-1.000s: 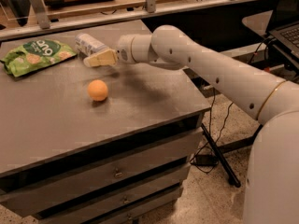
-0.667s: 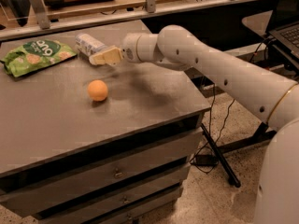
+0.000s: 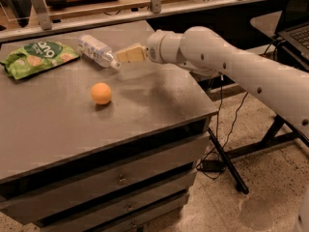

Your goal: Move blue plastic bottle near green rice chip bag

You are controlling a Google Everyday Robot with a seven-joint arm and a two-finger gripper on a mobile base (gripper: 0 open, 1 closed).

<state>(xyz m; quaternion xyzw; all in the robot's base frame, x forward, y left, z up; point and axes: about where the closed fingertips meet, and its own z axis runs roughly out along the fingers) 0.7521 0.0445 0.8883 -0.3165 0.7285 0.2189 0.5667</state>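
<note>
At the back of the surface (image 3: 145, 105), the pincer (image 3: 121, 57) draws back from the cap end of the blue plastic bottle (image 3: 95, 50).

The bottle lies on its side, slanted, just beside the green rice chip bag (image 3: 36, 57) with a small gap between them. The pincer reaches in from the right, not holding the cap, and I cannot tell whether it is wide or narrow. Being round and lying down, the bottle could roll or swing aside if nudged off-centre, perhaps toward the back edge. A firm shove might push it onto the light bag or slide the bag along. An orange ball (image 3: 101, 93) sits nearer the front, out of the way, and nothing stands between bottle and bag.
</note>
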